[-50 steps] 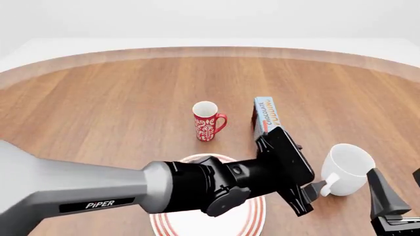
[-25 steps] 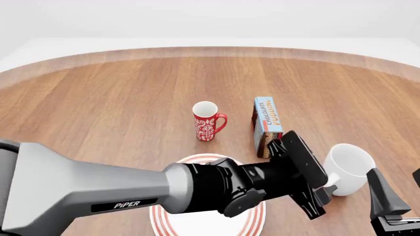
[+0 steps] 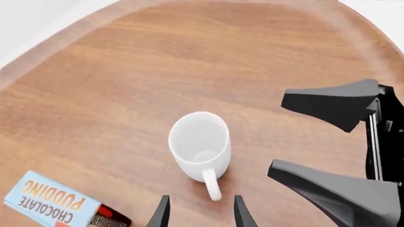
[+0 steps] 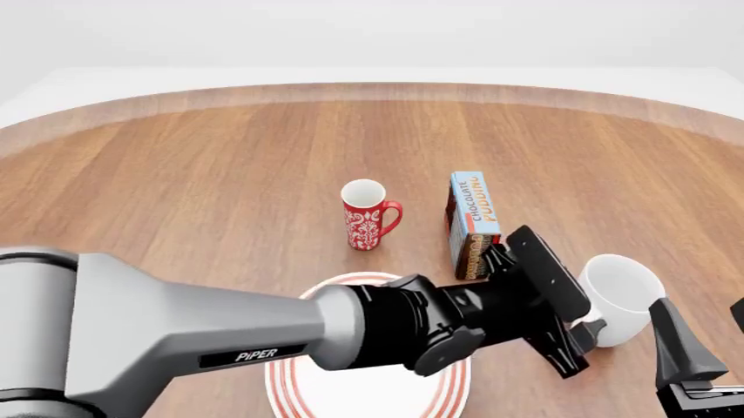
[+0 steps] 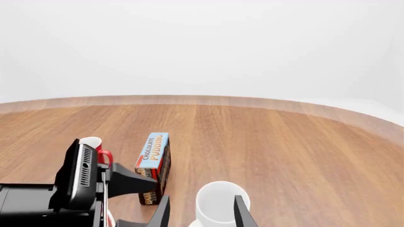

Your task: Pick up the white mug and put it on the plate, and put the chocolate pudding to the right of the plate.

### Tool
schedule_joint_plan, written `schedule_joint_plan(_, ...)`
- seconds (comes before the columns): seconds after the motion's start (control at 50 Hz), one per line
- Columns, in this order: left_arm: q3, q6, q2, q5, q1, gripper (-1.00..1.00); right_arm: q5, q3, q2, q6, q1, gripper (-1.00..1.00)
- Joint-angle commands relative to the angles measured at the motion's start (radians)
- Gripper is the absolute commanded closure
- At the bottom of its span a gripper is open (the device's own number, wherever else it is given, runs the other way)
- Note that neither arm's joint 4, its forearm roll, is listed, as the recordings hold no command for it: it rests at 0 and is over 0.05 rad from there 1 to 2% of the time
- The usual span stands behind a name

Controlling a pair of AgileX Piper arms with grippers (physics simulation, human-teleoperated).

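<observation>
Round wooden table (image 4: 233, 165), plain white, perhaps featureless, backdrop (image 4: 372, 35)

smooth matt white mug (image 3: 198, 144), wood-grain table (image 4: 233, 174), printed cardboard pudding carton (image 4: 475, 219)

Red mug (image 4: 368, 215): upright, centre of the front view, white pattern on its side, white inside, handle pointing right.
Table (image 4: 209, 183): round, brown wood grain, pale rim, filling most of the frame.

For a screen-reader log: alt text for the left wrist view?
The left gripper, open, lines up on the handle of the white mug, upright on the wooden table. The pudding carton lies nearby, and the right gripper is beside the mug.
</observation>
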Motion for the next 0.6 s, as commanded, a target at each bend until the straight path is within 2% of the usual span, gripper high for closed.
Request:
schedule_joint_plan(0.02,-0.031,-0.018,0.035,-0.003,0.005,-1.0,0.0,0.0,0.0,0.001,0.0,-1.0)
schedule_joint_plan(0.6,-0.074,-0.05,0.082,0.007,-0.019,-1.0,-0.001,0.001,0.0,0.001,0.0,-1.0)
